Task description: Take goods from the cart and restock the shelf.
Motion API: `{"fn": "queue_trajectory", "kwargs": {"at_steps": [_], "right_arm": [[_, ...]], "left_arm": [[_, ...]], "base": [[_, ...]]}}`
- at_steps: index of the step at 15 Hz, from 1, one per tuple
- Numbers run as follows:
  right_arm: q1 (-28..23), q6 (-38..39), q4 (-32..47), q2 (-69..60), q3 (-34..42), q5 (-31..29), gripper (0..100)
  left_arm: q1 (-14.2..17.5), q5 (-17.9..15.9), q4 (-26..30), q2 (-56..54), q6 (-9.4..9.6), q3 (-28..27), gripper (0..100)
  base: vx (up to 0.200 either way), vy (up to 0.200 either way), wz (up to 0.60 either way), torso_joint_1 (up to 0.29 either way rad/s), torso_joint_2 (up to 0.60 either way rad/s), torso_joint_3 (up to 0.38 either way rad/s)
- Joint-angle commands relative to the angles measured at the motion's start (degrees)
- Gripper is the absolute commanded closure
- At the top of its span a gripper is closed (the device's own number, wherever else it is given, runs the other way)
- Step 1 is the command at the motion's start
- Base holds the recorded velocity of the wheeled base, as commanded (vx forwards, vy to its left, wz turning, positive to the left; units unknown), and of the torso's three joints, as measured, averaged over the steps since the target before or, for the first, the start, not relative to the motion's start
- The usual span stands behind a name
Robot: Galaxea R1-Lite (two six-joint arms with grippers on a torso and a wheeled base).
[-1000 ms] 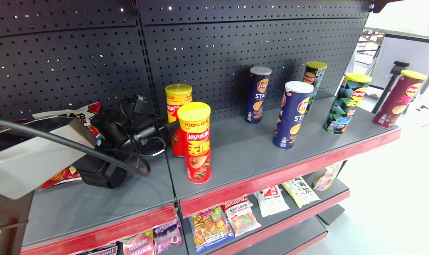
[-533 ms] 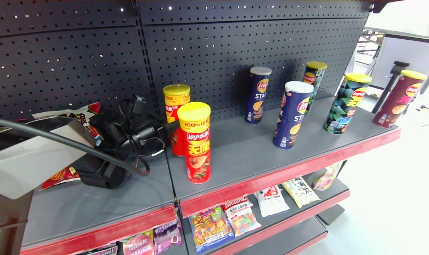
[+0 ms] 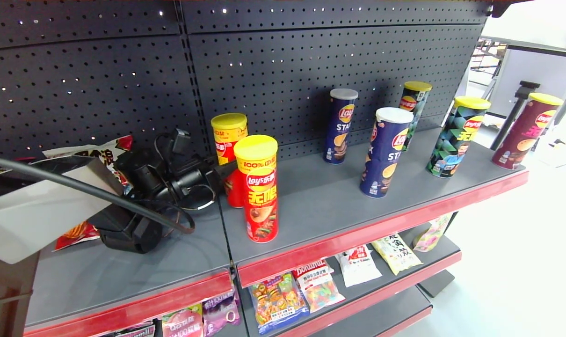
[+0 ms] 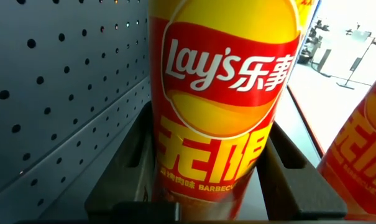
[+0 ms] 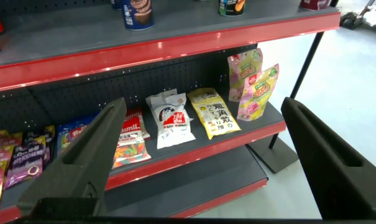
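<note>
As if lining up like flavours front to back, the left gripper point(image 3: 221, 174) is clamping a red can point(image 4: 225, 93) behind its twin point(image 3: 259, 187) on the shelf point(image 3: 320, 206); the right gripper point(image 5: 203, 106) is hanging open.

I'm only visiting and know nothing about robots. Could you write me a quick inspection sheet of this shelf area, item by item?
Surface: grey shelf, red front edge.
Job's things: rear red can in the left claw, behind front red can; rear blue can, front blue can, rear patterned can, front patterned can and maroon can upright.
Clutter: snack bag lying at the shelf's left end.
Claws: left claw shut on rear red can; right claw open, empty.
Cables: black cable over left arm, loops at wrist.
Surroundings: black pegboard behind; snack packets on lower shelf.
</note>
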Motion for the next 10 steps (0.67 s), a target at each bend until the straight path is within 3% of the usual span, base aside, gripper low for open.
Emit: {"fn": "queue_trajectory", "kwargs": {"at_steps": [1, 3, 10], "right_arm": [[0.01, -0.01, -0.04, 0.04, 0.01, -0.02, 0], [0.01, -0.01, -0.04, 0.04, 0.01, -0.02, 0], [0.01, -0.01, -0.04, 0.04, 0.01, -0.02, 0]], "left_arm": [[-0.01, 0.0, 0.12, 0.08, 0.34, 0.67, 100], [-0.01, 0.0, 0.12, 0.08, 2.45, 1.1, 100], [0.43, 0.0, 0.12, -0.36, 2.8, 1.81, 100]], "base": [[0.0, 0.0, 0.0, 0.0, 0.0, 0.0], [0.0, 0.0, 0.0, 0.0, 0.0, 0.0], [0.0, 0.0, 0.0, 0.0, 0.0, 0.0]]}}
